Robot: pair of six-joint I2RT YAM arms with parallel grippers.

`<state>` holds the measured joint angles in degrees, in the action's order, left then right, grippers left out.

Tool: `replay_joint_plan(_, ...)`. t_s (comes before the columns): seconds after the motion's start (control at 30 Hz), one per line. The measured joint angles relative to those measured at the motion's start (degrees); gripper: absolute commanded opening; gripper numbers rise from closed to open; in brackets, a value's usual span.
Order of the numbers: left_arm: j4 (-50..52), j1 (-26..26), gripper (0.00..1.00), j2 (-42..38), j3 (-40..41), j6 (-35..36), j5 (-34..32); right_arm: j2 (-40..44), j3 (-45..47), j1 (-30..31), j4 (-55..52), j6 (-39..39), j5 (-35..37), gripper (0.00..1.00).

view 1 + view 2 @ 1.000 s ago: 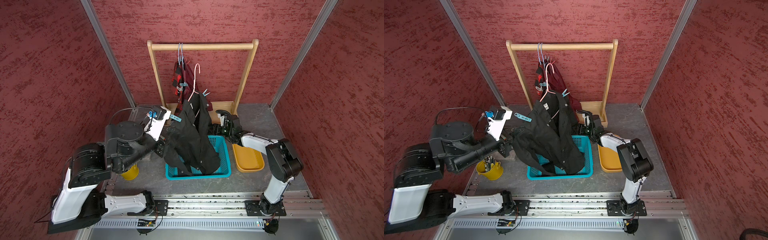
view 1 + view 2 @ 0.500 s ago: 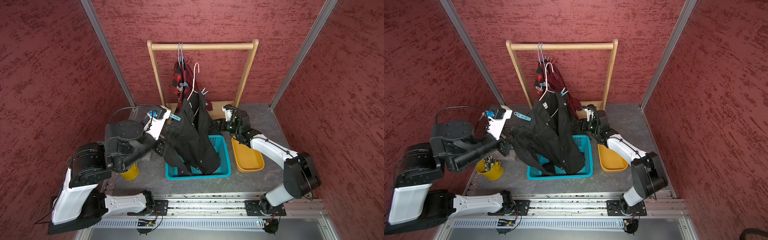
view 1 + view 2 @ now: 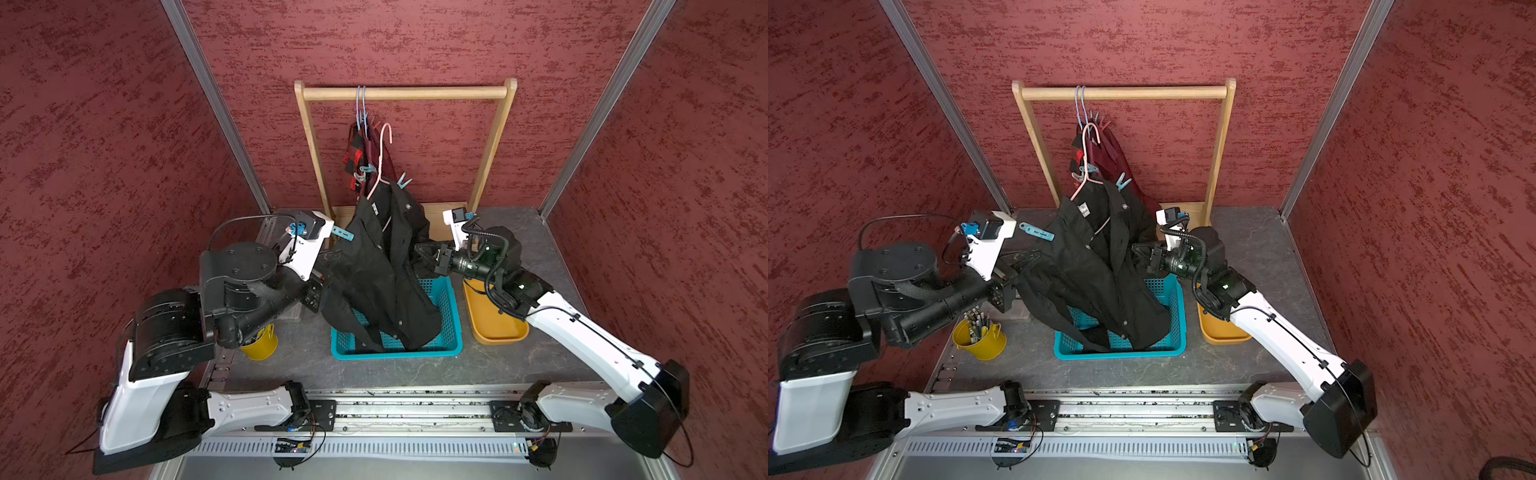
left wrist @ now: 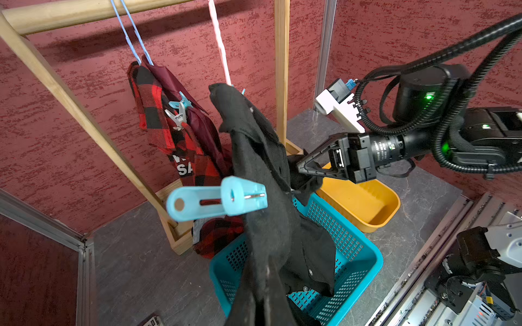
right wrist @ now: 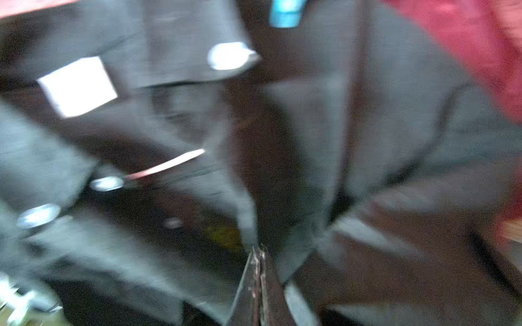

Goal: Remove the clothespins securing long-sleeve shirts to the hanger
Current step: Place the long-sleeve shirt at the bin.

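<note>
The black shirt (image 3: pixel 374 274) sits on a pink hanger (image 3: pixel 379 166) whose hook is off the rod, with its tail in the basket. My left gripper (image 4: pixel 261 288) is shut on its left side. One teal clothespin (image 4: pixel 217 197) clips that shoulder and another (image 3: pixel 404 181) clips the right shoulder. My right gripper (image 4: pixel 299 168) is shut, its tips pressed against a fold on the shirt's right side; nothing shows between them in the blurred right wrist view. The plaid shirt (image 4: pixel 149 98) and maroon shirt (image 4: pixel 169 81) hang on blue hangers with clothespins (image 4: pixel 179 105).
The wooden rack (image 3: pixel 405 93) stands at the back. A teal basket (image 3: pixel 451 299) sits under the black shirt, with an orange tray (image 3: pixel 494 328) to its right. A yellow cup (image 3: pixel 980 338) of pens stands below my left arm.
My right arm has risen beside the black shirt's right side, and its jaws have closed. The left arm and the shirt have shifted slightly left.
</note>
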<state>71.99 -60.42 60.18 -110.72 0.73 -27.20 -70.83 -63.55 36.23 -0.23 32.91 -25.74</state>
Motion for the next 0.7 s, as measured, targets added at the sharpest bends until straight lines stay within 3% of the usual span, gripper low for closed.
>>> replay_joint_plan(0.13, 0.3, 0.0, 0.0, -0.2, -0.4, 0.2, -0.3, 0.8, 0.7, 2.7, 0.3, 1.3, 0.6, 0.0)
replay_joint_plan(0.37, 0.6, 0.1, 0.0, -0.4, 0.3, 0.2, 0.4, 0.2, 12.0, 3.0, 2.6, 2.4, 3.7, 0.0)
replay_joint_plan(0.7, -4.6, 0.4, 0.0, -0.9, 11.8, 0.2, 6.2, -10.3, 18.5, 2.1, 3.9, 3.1, 13.7, 0.0)
